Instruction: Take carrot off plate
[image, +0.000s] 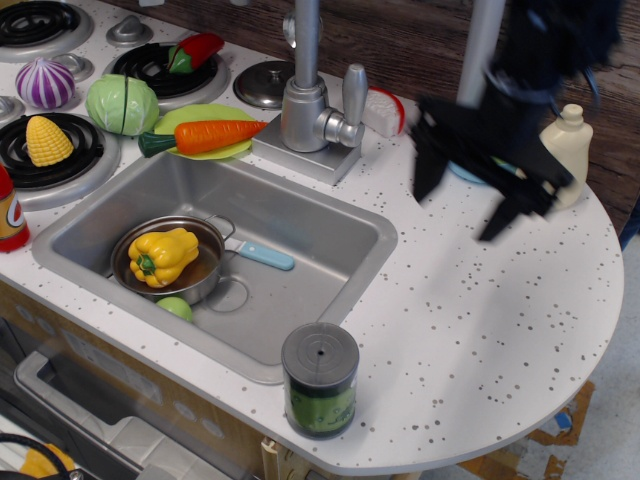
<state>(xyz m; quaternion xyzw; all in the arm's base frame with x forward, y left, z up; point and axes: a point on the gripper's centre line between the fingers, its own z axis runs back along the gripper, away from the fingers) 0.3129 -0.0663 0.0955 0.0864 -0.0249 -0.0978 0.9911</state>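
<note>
The carrot (205, 136) lies across the plate (200, 117), well left of the pincer (464, 198), beyond the faucet (312, 95). The pincer hangs blurred over the surface (480, 330), jaws spread wide, empty. Lower left of it, a pot (205, 262) in the sink (330, 255) holds a yellow pepper (162, 255).

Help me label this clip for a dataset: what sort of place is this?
Most likely a toy play kitchen: a small steel sink with a faucet, stove burners beside it, and plastic food such as the carrot on its plate.
</note>
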